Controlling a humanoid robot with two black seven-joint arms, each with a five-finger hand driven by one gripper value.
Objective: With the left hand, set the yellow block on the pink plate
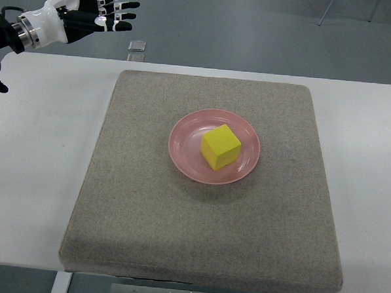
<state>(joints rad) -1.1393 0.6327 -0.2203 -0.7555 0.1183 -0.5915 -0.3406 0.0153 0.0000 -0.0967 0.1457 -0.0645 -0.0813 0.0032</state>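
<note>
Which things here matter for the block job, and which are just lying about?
Job:
yellow block, sitting on the pink plate
left hand, open, raised at far left

Lying about:
grey mat under the plate
white table
small clear object beyond the mat

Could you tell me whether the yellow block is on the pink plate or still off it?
On it. The yellow block sits inside the rim of the pink plate, and the left hand is far away, open, holding nothing.

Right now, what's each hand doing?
Left hand: open, fingers spread, holding nothing, up at the far left corner.
Right hand: not in view.
</note>
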